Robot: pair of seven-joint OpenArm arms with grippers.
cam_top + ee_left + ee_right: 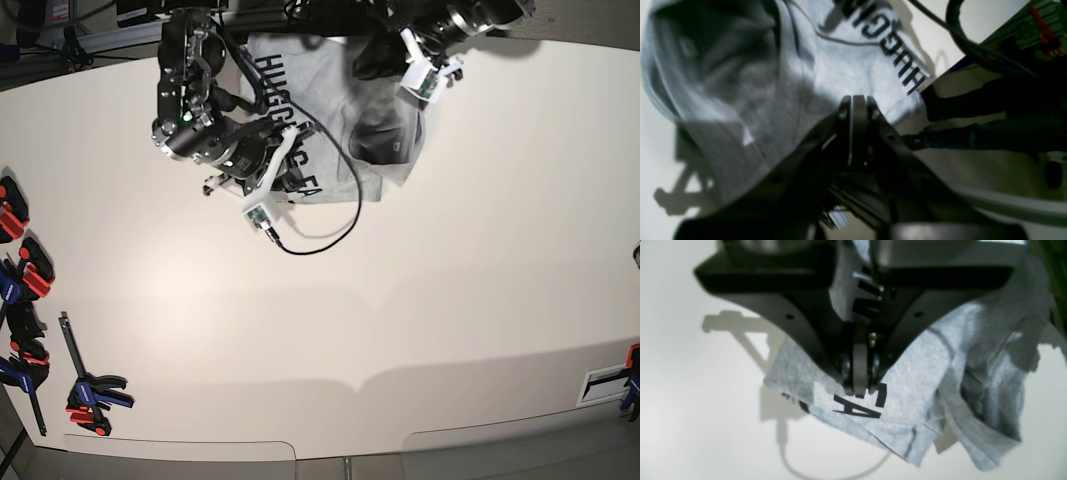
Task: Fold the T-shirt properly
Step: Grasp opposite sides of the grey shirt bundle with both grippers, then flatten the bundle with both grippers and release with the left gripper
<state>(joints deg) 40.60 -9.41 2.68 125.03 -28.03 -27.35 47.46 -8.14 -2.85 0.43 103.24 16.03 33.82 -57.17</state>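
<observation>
Fingers first: right gripper (858,391) is fully closed, pinching a fold of the T-shirt (325,110). Grey cloth with black print runs up between its two finger blocks in the right wrist view, and the tips sit on the lettered edge. Left gripper (858,100) is also fully closed. Its tips are against the shirt fabric near the lettered hem, but I can't confirm from the left wrist view that cloth is actually caught between them, and the base view doesn't settle it.

Largest to smallest:
- Table (400,300): white, mostly bare. The shirt sits at the far edge, close to the robot base.
- T-shirt: lettered side up, bunched and creased rather than flat. The part under the left arm is rumpled into a dark pocket of folds; a sleeve or corner hangs loose in the right wrist view. No clean fold line visible.
- Both arms hover over the shirt, right arm on the printed edge, left arm on the crumpled far side.
- Black cable (320,235) loops off the right wrist through the air above the table, just beside the shirt hem.
- Clamps (90,392) along the table's side edge, well away from the shirt.

Progress, my read: early. The shirt isn't spread out, sleeves aren't tucked, no halves brought together. Flattening and all the actual folds remain.
</observation>
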